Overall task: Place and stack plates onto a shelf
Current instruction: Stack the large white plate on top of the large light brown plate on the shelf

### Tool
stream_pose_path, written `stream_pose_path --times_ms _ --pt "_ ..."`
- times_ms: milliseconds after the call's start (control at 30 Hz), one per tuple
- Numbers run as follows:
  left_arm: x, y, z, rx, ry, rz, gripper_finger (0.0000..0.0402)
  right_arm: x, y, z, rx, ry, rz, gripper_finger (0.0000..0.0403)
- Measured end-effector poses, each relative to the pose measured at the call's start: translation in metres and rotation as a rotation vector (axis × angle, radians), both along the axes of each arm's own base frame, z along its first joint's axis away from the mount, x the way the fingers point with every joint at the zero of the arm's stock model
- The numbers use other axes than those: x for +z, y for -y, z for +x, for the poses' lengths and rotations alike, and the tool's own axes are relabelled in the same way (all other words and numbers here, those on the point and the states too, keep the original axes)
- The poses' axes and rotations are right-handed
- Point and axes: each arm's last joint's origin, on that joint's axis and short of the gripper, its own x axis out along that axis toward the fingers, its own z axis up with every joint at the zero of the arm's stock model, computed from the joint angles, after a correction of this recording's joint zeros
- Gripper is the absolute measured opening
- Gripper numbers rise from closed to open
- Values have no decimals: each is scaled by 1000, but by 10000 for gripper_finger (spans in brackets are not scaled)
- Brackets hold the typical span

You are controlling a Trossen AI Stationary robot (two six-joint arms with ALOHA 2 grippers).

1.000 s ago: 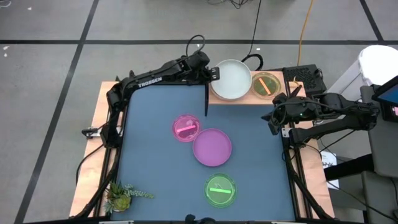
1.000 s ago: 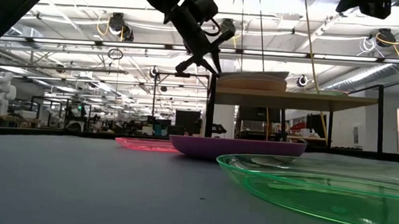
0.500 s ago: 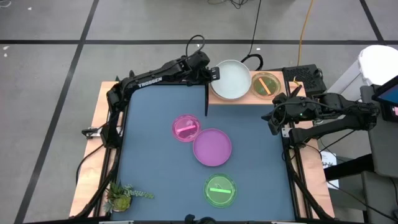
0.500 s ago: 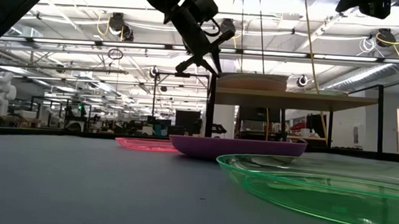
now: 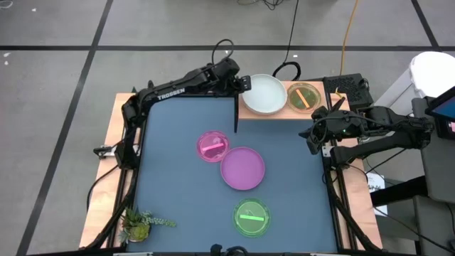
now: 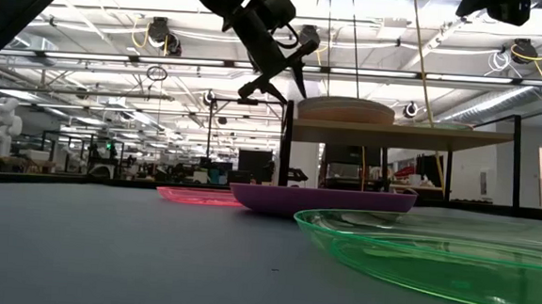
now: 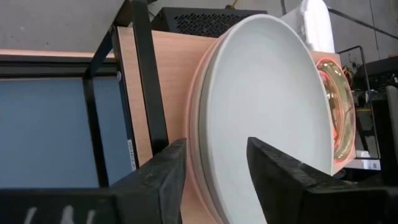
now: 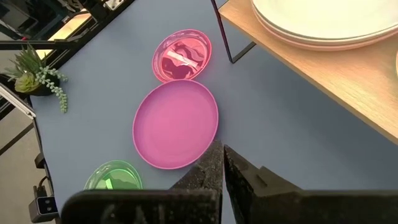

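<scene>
A white plate (image 5: 264,94) lies on top of a stack of plates (image 6: 346,109) on the light-wood shelf (image 5: 284,114) at the table's far edge. A small orange plate (image 5: 304,97) sits beside it on the shelf. My left gripper (image 7: 214,174) is open at the white plate's left rim (image 7: 208,134), one finger on each side of it. On the table lie a small pink plate (image 5: 212,146), a purple plate (image 5: 243,168) and a small green plate (image 5: 252,218). My right gripper (image 5: 311,140) hangs shut at the table's right edge. My left gripper comes slanting down from the table's left, and its open fingers (image 7: 163,171) stand on either side of the white plate's rim. I cannot tell whether either finger touches the rim. The plate rests level on the stack.
The shelf's thin black upright (image 5: 235,114) stands just left of the plate stack. A small potted plant (image 5: 138,224) sits at the table's near left corner. Black rails run along both sides of the table.
My left gripper has opened and let go of the white plate. The plate, held slightly tilted above the stack before, now lies level on it. The arm has stayed in place.
</scene>
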Motion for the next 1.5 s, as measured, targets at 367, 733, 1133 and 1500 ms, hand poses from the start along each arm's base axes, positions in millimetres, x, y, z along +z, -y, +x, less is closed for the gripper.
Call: stream_pose_path --times_ms 367,733,1133,1500 --pt "14 3 -5 -79 -4 91 182 0 0 0 -2 1 2 0" --pt "19 3 -1 -317 -68 347 88 1 0 1 -12 19 15 0" --pt "4 -21 -12 -504 -163 531 3 1 0 1 -29 24 35 0" --pt "-20 -31 -12 -713 -16 647 2 1 0 1 -11 19 17 0"
